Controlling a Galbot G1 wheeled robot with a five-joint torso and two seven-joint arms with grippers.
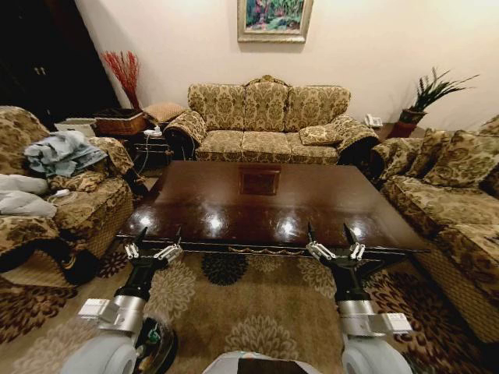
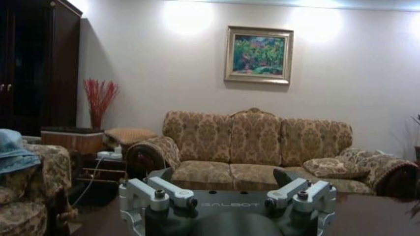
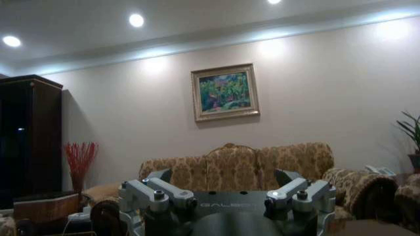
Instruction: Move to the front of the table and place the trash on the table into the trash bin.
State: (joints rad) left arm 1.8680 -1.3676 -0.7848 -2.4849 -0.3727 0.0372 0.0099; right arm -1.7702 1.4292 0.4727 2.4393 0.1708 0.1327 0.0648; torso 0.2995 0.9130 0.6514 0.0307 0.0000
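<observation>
Table [image 1: 257, 199] first: you are right at its near edge, and its shiny dark brown top runs away from you toward the far sofa [image 1: 269, 121]. You can see the small square patch [image 1: 259, 181] in the middle of the top, and bright spots of light along the near side. The top looks bare from here.

Your left gripper [image 1: 156, 236] hangs on the left, just over the near edge of the table. Its two fingers are spread wide and hold nothing. In the left wrist view you see the same gripper [image 2: 227, 179] from behind, with its fingers far apart and the sofa [image 2: 253, 147] past them.

Your right gripper [image 1: 329, 231] hangs on the right, also just over the near edge. Its fingers are spread wide too, with nothing between them. In the right wrist view that gripper [image 3: 225, 178] points up at the far wall, where you can see the picture [image 3: 225, 92] in its gold frame.

Down by your left arm, near the floor, there is a dark round thing [image 1: 160, 347] with something shiny in it. You cannot tell from here if that is the bin.

An armchair [image 1: 62, 195] with clothes on it stands to the left of the table. Another sofa [image 1: 448, 195] stands to the right. A carpet [image 1: 249, 312] with flowers lies under you.
</observation>
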